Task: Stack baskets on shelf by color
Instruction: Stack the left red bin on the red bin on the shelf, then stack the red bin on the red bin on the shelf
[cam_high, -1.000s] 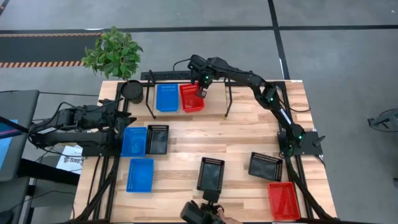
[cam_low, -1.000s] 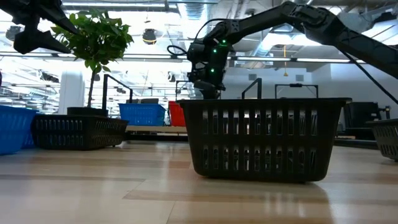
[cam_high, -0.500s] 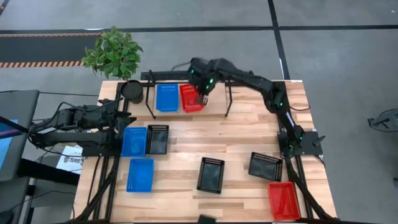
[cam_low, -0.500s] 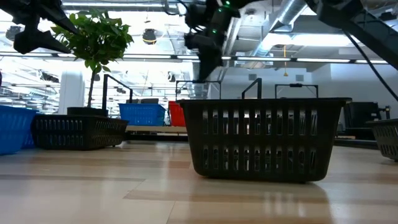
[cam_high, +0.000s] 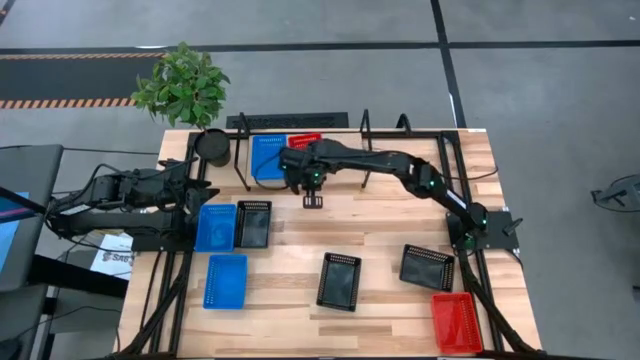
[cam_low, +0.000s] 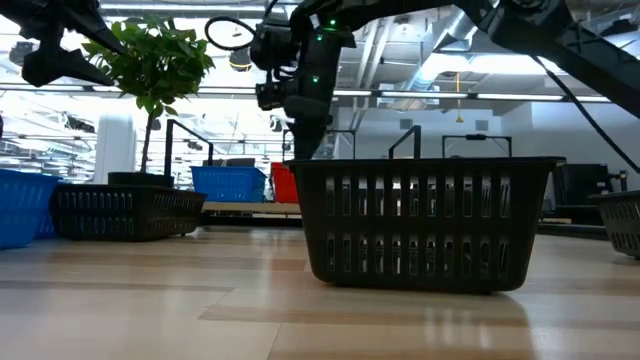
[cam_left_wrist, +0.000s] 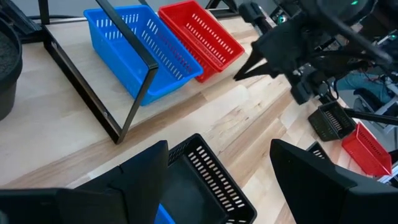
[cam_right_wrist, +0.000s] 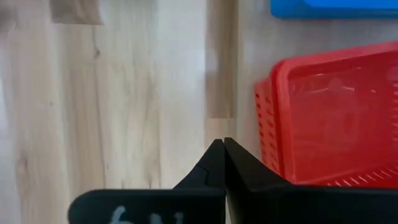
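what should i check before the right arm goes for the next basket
1. Right gripper shut and holding nothing: ok, but must open first.
2. Red basket on the shelf sits beside the blue basket on the shelf: ok.
3. Right gripper clear of the shelf hoops: cannot tell.
4. Second red basket free at the near right corner: ok.
5. Black baskets not yet on the shelf: not ok.
6. Left gripper open, waiting by the left baskets: ok.

right gripper (cam_high: 313, 200): moved off red basket (cam_high: 304, 141) on shelf (cam_high: 262, 122), toward table middle, empty, fingers together | dark object at table's near edge: gone
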